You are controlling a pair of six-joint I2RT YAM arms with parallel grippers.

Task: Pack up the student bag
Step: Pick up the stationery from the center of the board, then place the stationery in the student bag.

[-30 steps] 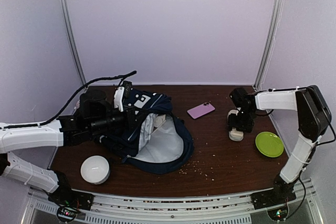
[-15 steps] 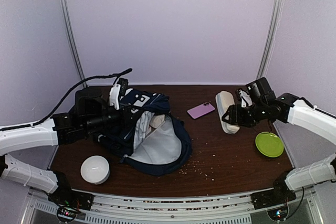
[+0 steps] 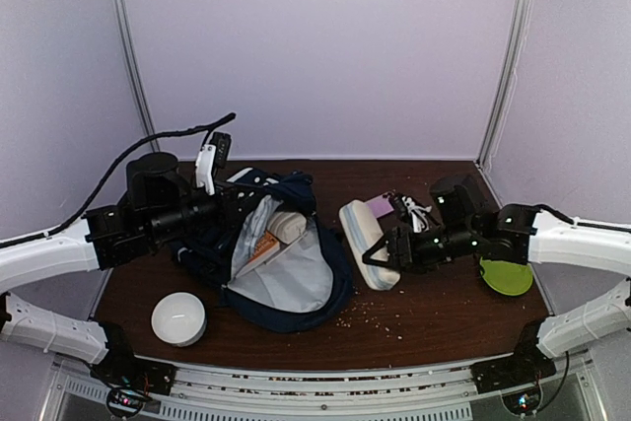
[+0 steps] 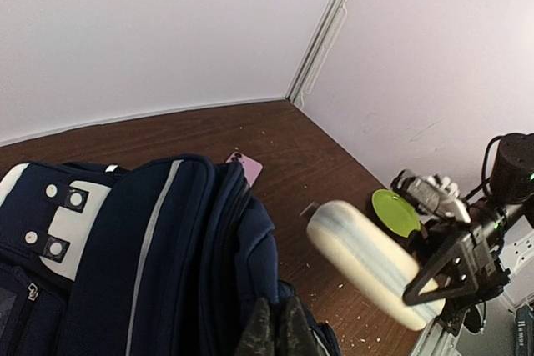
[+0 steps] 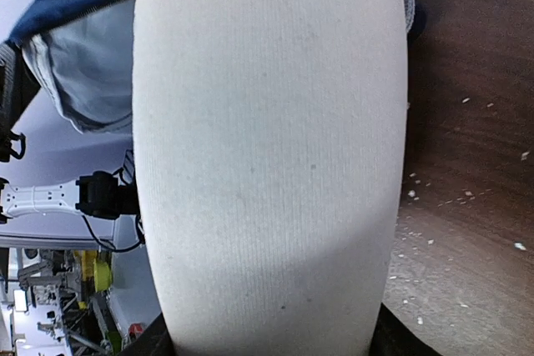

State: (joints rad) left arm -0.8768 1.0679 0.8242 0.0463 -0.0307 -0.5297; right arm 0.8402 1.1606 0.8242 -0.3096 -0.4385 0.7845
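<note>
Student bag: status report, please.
Left gripper shut on student bag rim, mouth open. Right gripper shut on white pouch, held up beside the mouth. Nothing between them.

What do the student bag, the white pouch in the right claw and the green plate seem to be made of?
The student bag looks like matte woven navy fabric: it folds and shows stitched seams. The white pouch seems a fine-ribbed textile, matte, faintly speckled. The green plate is probably plastic, smooth and evenly coloured; I cannot be sure.
</note>
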